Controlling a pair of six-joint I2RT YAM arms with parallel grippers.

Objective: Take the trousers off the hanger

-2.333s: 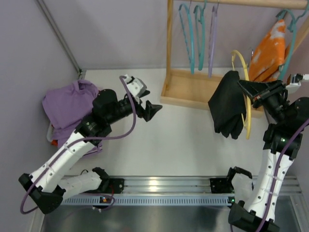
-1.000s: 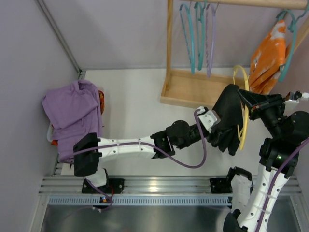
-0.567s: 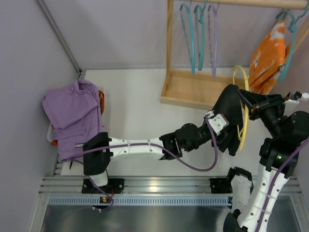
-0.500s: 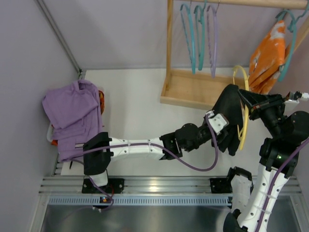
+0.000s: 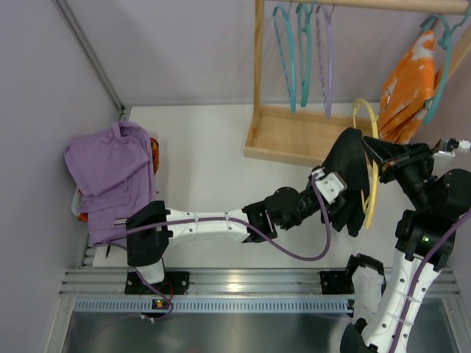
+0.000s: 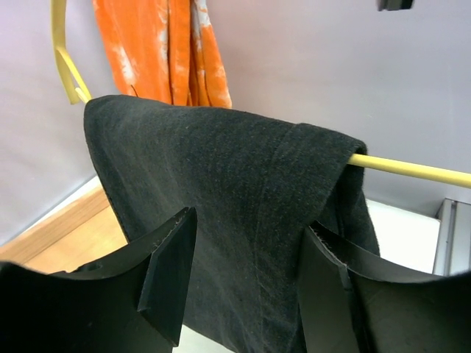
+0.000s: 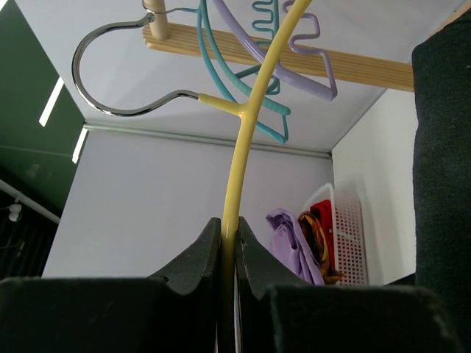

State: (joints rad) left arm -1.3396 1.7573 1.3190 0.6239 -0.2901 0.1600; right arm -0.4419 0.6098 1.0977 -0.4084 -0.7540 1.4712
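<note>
The black trousers (image 5: 349,170) hang folded over the bar of the yellow hanger (image 5: 372,151), held in the air in front of the wooden rack. My right gripper (image 5: 384,157) is shut on the hanger; the right wrist view shows its jaws clamped on the yellow rod (image 7: 237,184). My left gripper (image 5: 344,200) reaches across the table to the trousers. In the left wrist view its jaws are open on either side of the black cloth (image 6: 235,198), just below the hanger bar (image 6: 412,170). The left gripper (image 6: 246,276) is not closed on the cloth.
A wooden rack (image 5: 291,136) stands at the back with teal hangers (image 5: 291,51) and a lilac hanger (image 5: 326,51). An orange-and-white garment (image 5: 408,73) hangs at the far right. A purple shirt (image 5: 110,165) lies over a white basket at the left.
My left arm swung from the table's left side across to the trousers and its open jaws came around the cloth. The right gripper lowered the hanger slightly and has held still since.
</note>
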